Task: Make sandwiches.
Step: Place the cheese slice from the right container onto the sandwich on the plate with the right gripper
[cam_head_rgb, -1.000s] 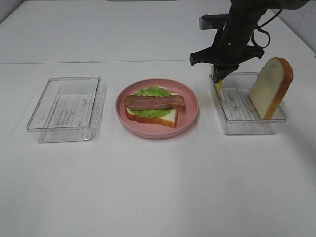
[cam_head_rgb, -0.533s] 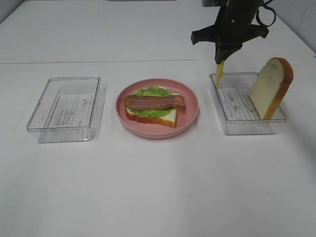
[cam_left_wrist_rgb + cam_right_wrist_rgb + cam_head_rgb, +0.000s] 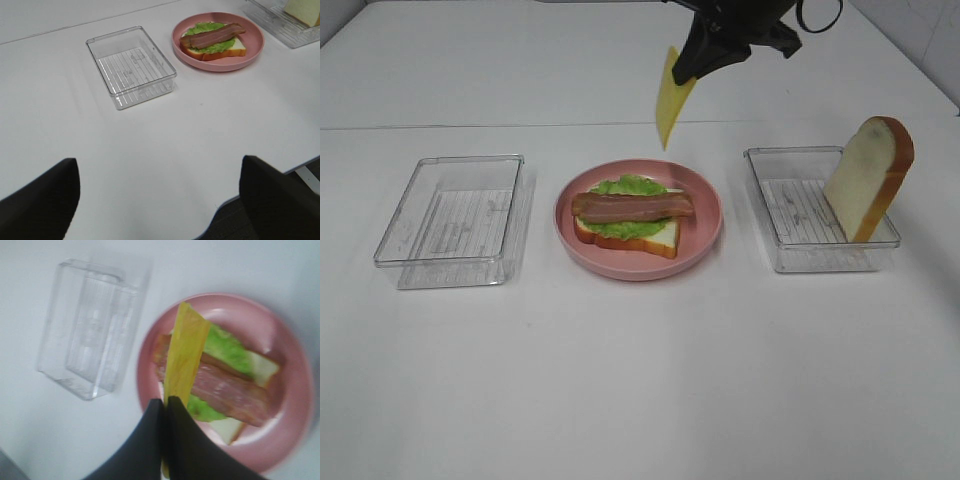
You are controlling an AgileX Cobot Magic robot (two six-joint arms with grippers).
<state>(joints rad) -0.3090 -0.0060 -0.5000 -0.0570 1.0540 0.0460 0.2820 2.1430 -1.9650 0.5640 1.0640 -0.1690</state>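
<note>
Change: cheese [image 3: 667, 100] is out of the R-side tray [image 3: 767, 205]; I've swung it over to above the plate's [image 3: 712, 232] far rim.
Means: pick done. Next, I reckon: lay it on the bacon, then top bread [image 3: 865, 180].
R gripper [image 3: 164, 404]: clenched on the cheese's top edge, slice hanging.
L gripper [image 3: 160, 200]: spread, empty, by counter's near edge.
Sandwich [image 3: 630, 218]: half-built, mid-counter on the plate, below R gripper, well apart.

The cheese slice [image 3: 670, 95] in the matt black right claw [image 3: 164, 405] looks smooth and waxy; below the claw lies a smooth pink plastic plate [image 3: 707, 212], flanked by 2 glossy clear plastic trays [image 3: 450, 222] [image 3: 795, 215] on the matt white surface [image 3: 640, 380].
</note>
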